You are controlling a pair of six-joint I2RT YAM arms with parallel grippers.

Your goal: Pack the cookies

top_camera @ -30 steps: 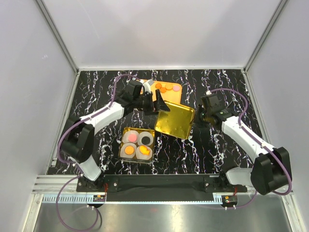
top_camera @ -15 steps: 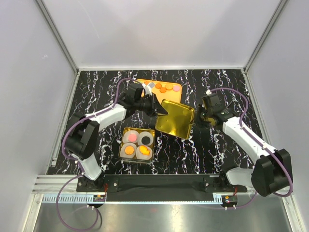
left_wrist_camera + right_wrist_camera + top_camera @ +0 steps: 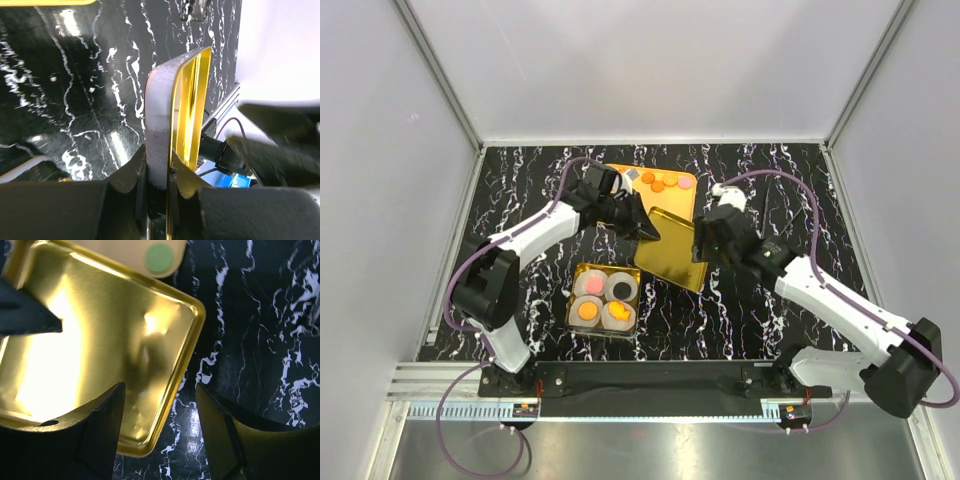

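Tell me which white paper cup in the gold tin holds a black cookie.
The far-right white paper cup in the square gold tin: it alone holds a round black cookie; the others hold a pink cookie or orange cookies.

Tilted gold lid (image 3: 672,250) as obstacle beside tin (image 3: 604,266)

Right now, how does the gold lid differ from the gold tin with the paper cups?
The gold lid is bare inside; the gold tin holds four paper cups with cookies. The left gripper clamps the lid's edge and holds it tilted; the tin lies flat on the table. Both are gold rectangles with rounded corners.
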